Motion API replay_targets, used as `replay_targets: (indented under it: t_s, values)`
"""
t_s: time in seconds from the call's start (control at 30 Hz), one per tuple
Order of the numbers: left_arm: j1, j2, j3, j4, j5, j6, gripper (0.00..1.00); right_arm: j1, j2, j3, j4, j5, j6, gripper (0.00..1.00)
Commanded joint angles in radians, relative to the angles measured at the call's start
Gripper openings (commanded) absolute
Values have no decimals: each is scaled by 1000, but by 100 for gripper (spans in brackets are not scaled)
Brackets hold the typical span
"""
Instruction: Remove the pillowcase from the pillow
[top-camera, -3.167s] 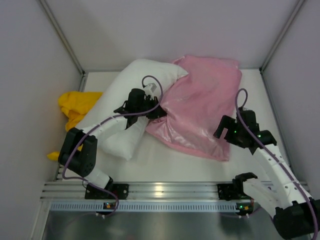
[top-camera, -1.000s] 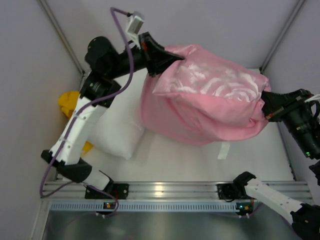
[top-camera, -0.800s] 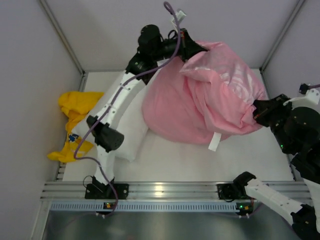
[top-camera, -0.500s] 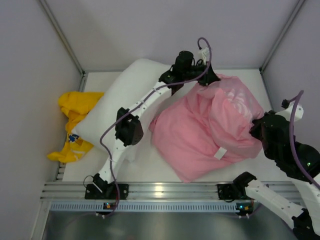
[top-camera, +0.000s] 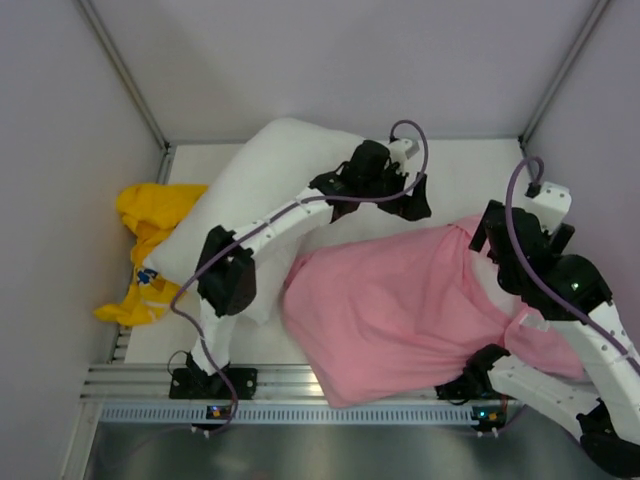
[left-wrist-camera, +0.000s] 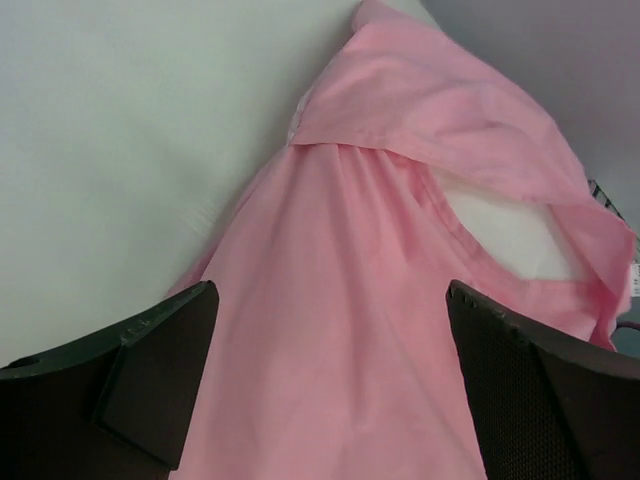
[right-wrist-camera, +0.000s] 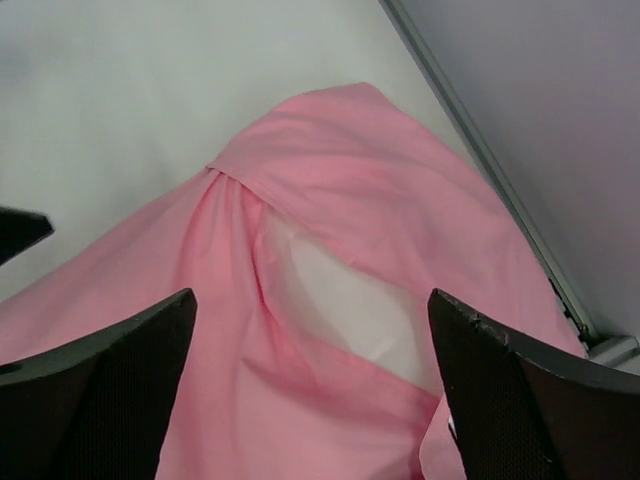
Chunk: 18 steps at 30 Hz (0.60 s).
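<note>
Left gripper (left-wrist-camera: 330, 290) and right gripper (right-wrist-camera: 310, 295) hang released, jaws wide, over the pillowcase (top-camera: 400, 300). Its opening shows the table top. To its left lie 1 plain white pillow (top-camera: 260, 180) and a yellow cloth (top-camera: 150, 215).

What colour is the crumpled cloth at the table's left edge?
The cloth is yellow; top external view shows it best.

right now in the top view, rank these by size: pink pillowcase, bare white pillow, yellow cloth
1. pink pillowcase, largest
2. bare white pillow, partly covered, so it may be closer to first than it looks
3. yellow cloth, clearly smallest
</note>
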Motion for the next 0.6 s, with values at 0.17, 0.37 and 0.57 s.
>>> replay_targets:
  t_s: [0.17,0.37,0.57]
  values:
    - [-132,-644,-555,196,-93,82,97,2,-4,19,121,-211,-139,93]
    - [-282,-657,-744,204,-165,62,58,-70,47,-57,145,-318,-62,89]
    - [-402,-630,-877,220,-284,15,6,-248,22,6,158,-346,-149,88]
